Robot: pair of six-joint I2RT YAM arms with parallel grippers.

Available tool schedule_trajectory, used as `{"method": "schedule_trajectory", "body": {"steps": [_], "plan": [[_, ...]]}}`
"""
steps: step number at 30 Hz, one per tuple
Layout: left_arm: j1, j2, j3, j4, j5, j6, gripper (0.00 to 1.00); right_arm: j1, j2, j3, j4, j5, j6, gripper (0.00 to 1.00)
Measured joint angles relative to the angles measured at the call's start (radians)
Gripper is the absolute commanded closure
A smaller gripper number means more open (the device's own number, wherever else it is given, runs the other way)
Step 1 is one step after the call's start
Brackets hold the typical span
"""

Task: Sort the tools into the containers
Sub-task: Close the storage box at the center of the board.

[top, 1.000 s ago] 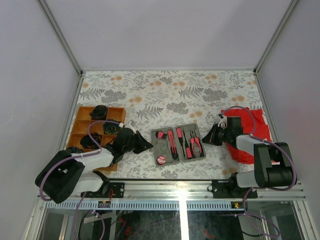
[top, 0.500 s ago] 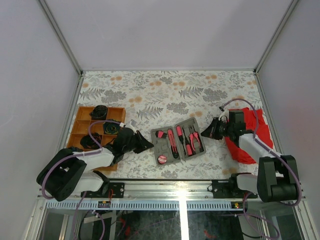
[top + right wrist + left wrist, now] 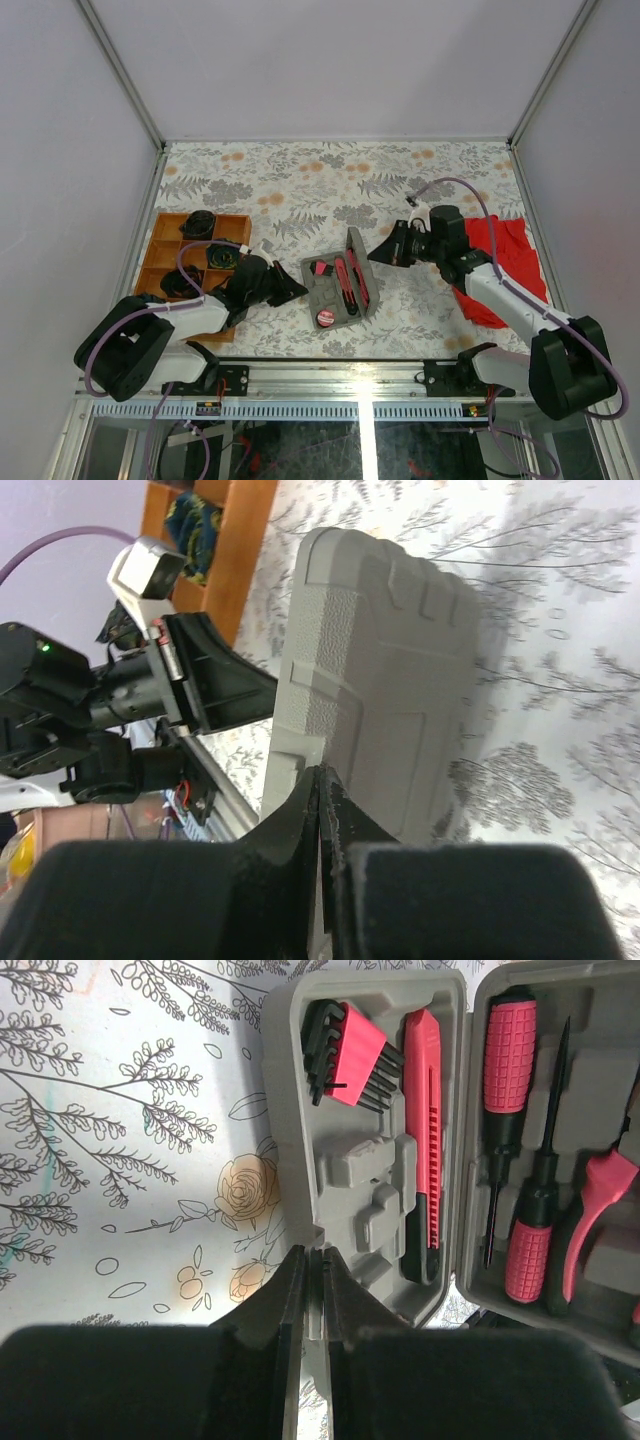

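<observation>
Directly against the closed right gripper, the raised grey case lid

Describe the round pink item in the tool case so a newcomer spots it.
On the floral table, find the grey case at the middle of the near edge, its right half tilted up. At the near end of its flat left half lies the pink disc, the only round piece among long tools.

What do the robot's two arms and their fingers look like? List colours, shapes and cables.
Both the left arm and right arm have white link shells between chunky black joints. A purple cable runs along each. The fingers are flat, matt black and tapered. A small green light glows on the left arm's black housing.
</observation>
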Motion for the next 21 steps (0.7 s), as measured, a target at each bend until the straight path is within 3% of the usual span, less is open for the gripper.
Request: {"method": "schedule_trajectory", "body": {"steps": [11, 21], "plan": [[0.000, 0.010, 0.003, 0.008, 0.001, -0.002, 1.00, 0.187, 0.199, 0.014, 0.100, 0.003, 0.071, 1.00], [-0.001, 0.010, 0.003, 0.006, 0.000, -0.008, 1.00, 0.249, 0.393, 0.020, 0.211, -0.009, 0.096, 0.99]]}}
